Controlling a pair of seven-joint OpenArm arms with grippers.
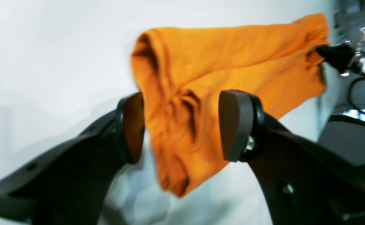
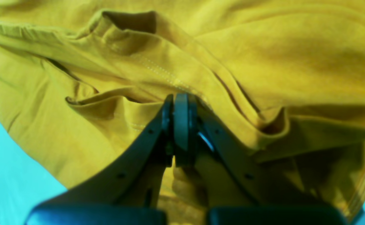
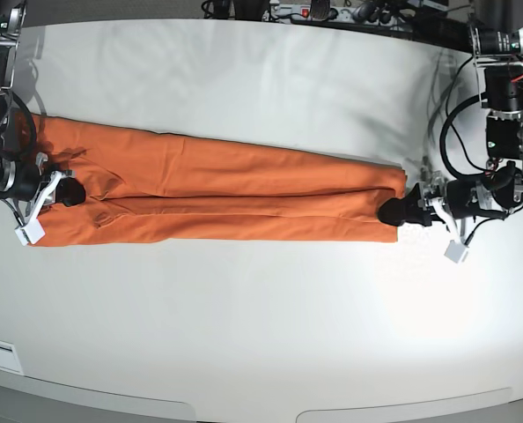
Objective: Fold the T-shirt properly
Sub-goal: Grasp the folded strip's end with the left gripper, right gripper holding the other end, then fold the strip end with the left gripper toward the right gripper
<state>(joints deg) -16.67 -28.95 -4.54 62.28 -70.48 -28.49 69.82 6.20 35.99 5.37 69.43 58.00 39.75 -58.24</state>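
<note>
The orange T-shirt (image 3: 226, 198) lies stretched into a long narrow band across the white table (image 3: 244, 335). At the band's right end in the base view is my left gripper (image 3: 395, 212). The left wrist view shows this gripper (image 1: 182, 125) open, its pads (image 1: 236, 125) wide apart, with the shirt's bunched end (image 1: 182, 103) loose between them. My right gripper (image 3: 70, 192) is at the band's left end. In the right wrist view it (image 2: 181, 100) is shut on a fold of the T-shirt (image 2: 263, 62). That gripper also shows far off in the left wrist view (image 1: 329, 53), clamped on the cloth.
Cables and a power strip (image 3: 332, 11) run along the table's back edge. Both arm bases (image 3: 504, 97) stand at the table's two sides. The table's front edge (image 3: 244, 410) curves along the bottom.
</note>
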